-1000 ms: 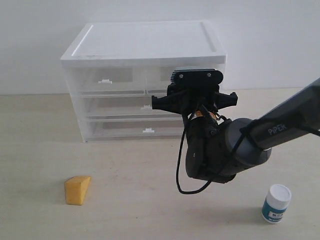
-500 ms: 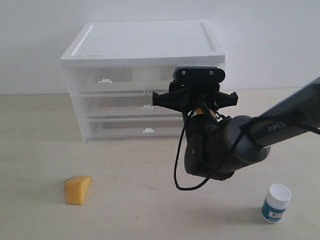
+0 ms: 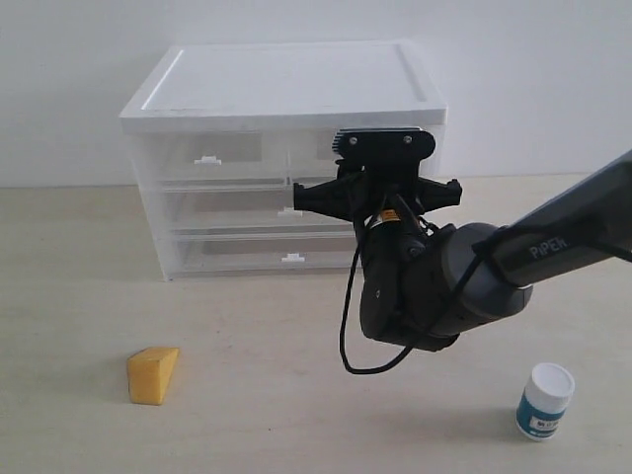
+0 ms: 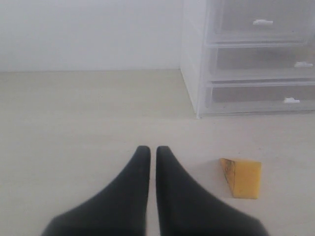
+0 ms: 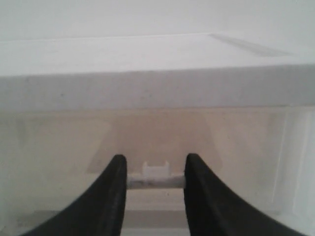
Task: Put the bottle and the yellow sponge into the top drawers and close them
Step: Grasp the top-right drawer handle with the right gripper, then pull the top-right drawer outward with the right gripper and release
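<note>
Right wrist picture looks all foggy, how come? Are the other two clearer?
Right wrist view: the softest, probably because the right tool sits very close to the top drawer, so the white handle and the edges smear. Left wrist view: clearer, with the yellow sponge fairly crisp and a faint shadow beside it. Exterior view: sharp overall, in even light, with a pale shadow by the bottle.

The brand name "PiPER" stands in pale lettering on the dark grey link of the right arm [image 3: 549,244], seen in the exterior view reaching in over the right edge of the tabletop. Near the right-hand corner of the tabletop closest to that camera, the bottle [image 3: 544,400] carries a teal-blue label whose print is too small to read.
</note>
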